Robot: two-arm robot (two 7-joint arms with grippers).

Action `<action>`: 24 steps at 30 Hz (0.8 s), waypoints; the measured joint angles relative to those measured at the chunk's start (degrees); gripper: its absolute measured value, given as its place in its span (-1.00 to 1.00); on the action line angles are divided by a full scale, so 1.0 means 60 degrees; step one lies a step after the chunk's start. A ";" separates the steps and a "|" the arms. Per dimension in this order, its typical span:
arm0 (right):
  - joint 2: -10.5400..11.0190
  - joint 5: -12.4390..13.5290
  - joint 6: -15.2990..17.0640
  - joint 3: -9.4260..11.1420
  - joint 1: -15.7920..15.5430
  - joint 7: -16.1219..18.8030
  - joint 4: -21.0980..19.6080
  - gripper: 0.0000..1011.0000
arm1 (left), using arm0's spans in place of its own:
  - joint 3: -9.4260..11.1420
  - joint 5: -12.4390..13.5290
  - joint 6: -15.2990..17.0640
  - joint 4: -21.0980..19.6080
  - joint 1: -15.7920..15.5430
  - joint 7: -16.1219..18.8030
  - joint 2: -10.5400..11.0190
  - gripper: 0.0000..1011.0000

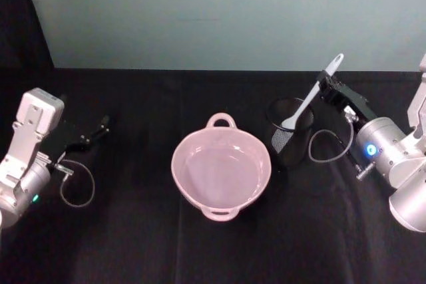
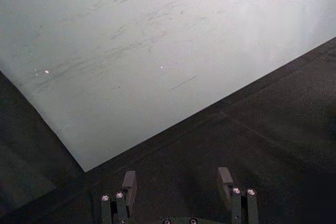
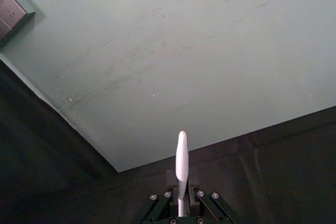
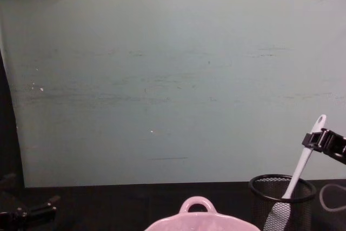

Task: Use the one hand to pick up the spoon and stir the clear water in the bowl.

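Bowl (image 1: 221, 168) sits nearest, centre of the black table (image 1: 133, 244), water in it clear and undisturbed. Just beside it on the right stands the mesh cup (image 1: 291, 139), spoon (image 1: 307, 102) leaning in it, blade down. Right gripper (image 1: 325, 87) has its jaws closed on the upper handle. Risk: a slanted lowering may catch the cup's rim and tip it toward the bowl. Left gripper (image 2: 178, 182) rests parked at far left, jaws apart, empty.
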 joint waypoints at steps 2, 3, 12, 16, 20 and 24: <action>-0.0012 -0.0044 -0.0002 -0.0013 0.0002 0.0003 0.0027 -0.78 | 0.0000 0.0000 0.0000 0.0000 0.0001 0.0000 -0.0001 1.00; -0.0015 -0.0059 -0.0004 -0.0018 0.0002 0.0003 0.0031 -0.78 | 0.0000 0.0000 0.0000 0.0000 0.0001 0.0000 0.0000 1.00; -0.0057 -0.0188 -0.0014 -0.0017 -0.0025 0.0031 0.0067 -0.78 | 0.0000 0.0001 0.0000 0.0000 0.0000 0.0000 0.0000 1.00; -0.0066 -0.0216 -0.0008 -0.0009 -0.0030 0.0053 0.0097 -0.78 | 0.0000 0.0000 0.0000 0.0000 0.0000 0.0000 0.0000 1.00; -0.0087 -0.0226 0.0036 -0.0004 -0.0033 0.0064 0.0132 -0.78 | 0.0000 0.0000 0.0000 0.0000 0.0000 0.0000 0.0000 1.00; -0.0087 -0.0223 0.0065 0.0009 -0.0036 0.0102 0.0147 -0.78 | -0.0001 0.0000 0.0000 0.0000 0.0001 0.0000 0.0000 1.00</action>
